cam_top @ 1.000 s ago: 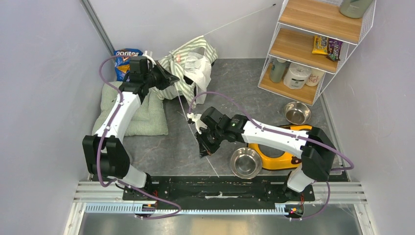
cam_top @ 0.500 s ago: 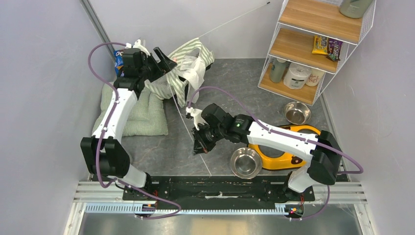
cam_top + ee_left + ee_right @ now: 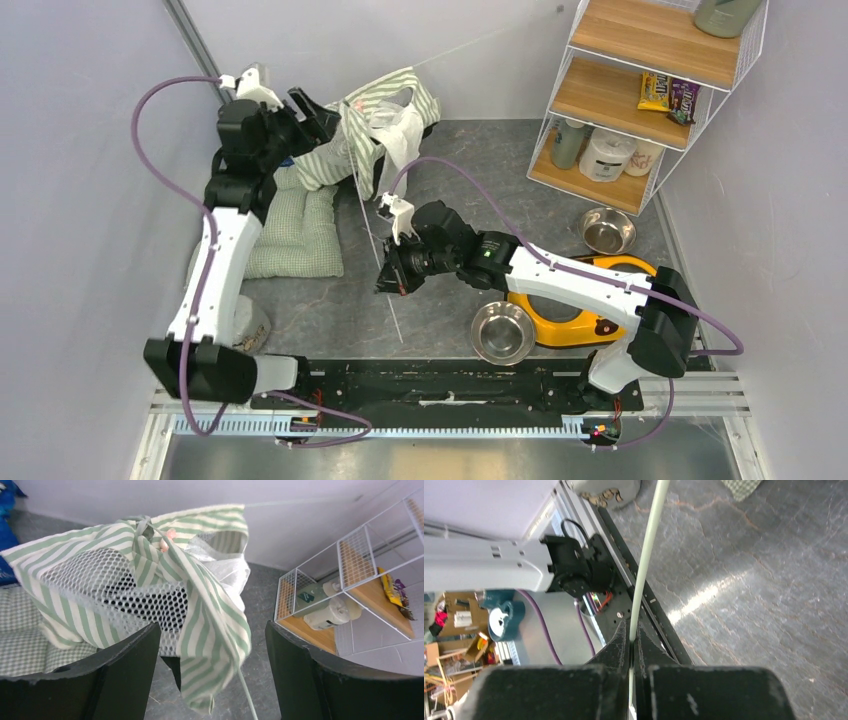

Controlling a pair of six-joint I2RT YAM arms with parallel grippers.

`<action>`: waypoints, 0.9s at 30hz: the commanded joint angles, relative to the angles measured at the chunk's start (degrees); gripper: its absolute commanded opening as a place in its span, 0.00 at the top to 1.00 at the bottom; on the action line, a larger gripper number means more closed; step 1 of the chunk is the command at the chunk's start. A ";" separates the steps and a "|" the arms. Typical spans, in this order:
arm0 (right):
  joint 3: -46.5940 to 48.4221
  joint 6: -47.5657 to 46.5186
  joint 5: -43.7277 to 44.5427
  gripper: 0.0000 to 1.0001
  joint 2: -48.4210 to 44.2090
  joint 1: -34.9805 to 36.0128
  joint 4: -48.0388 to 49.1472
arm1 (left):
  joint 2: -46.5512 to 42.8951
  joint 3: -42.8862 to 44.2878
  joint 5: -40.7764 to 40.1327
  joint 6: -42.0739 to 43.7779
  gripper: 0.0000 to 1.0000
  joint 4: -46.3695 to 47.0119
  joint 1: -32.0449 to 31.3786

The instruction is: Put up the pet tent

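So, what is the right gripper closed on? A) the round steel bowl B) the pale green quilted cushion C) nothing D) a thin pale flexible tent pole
D: the right wrist view shows the right gripper pinched shut on the thin pale flexible tent pole.

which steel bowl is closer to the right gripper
The near bowl, beside the yellow holder, is closer to the right gripper; the far bowl sits back by the shelf.
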 commanded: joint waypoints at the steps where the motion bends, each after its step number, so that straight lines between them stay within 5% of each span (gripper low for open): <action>1: 0.11 3.74 5.99 1.00 -0.66 -1.05 12.58 | -9.71 -5.05 -3.57 4.56 0.18 3.01 0.07; 8: 0.43 8.60 5.97 1.00 -0.92 -0.97 15.39 | -24.98 -26.68 -4.16 7.45 0.20 10.67 0.10; 13: 1.79 11.01 5.92 1.00 -0.69 -0.97 15.28 | -32.85 -44.98 -3.38 7.36 0.15 27.97 0.08; 21: 5.31 13.19 5.28 1.00 1.64 -0.79 15.85 | -23.04 -45.70 6.14 13.94 0.09 36.43 -0.28; 27: 5.68 13.39 4.69 1.00 2.52 -0.79 17.96 | -14.01 -47.53 13.73 14.04 0.09 51.61 -0.37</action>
